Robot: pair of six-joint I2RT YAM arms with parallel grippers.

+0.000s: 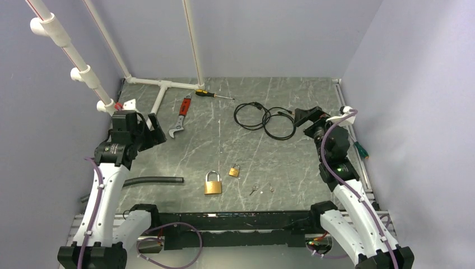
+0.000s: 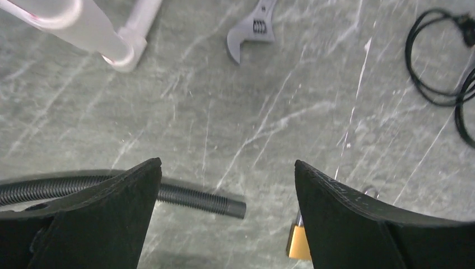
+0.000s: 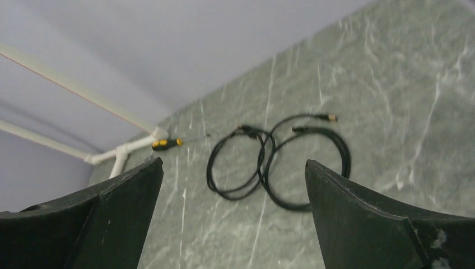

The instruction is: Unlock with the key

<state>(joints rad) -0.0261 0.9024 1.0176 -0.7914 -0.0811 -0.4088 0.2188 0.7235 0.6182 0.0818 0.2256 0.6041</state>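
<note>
Nearest the arm bases, a small silvery key (image 1: 254,189) is lying flat on the grey-green, marble-veined desk (image 1: 246,151). Just left of it a large brass padlock (image 1: 213,184) with a steel shackle is resting, and a smaller brass padlock (image 1: 234,170) is sitting slightly farther back. A ribbed black hose (image 1: 154,180) is stretching off to the left. Both pairs of jaws are hanging wide apart and gripping nothing, the left jaws over the desk's left side, the right jaws over its right. The key is lying well apart from each, between the two arms. Farther back, a red-handled adjustable wrench (image 1: 179,119), glossy coiled black cable (image 1: 266,119), a yellow-and-black screwdriver (image 1: 210,94) and smooth white plastic pipes (image 1: 162,84) are lying.
</note>
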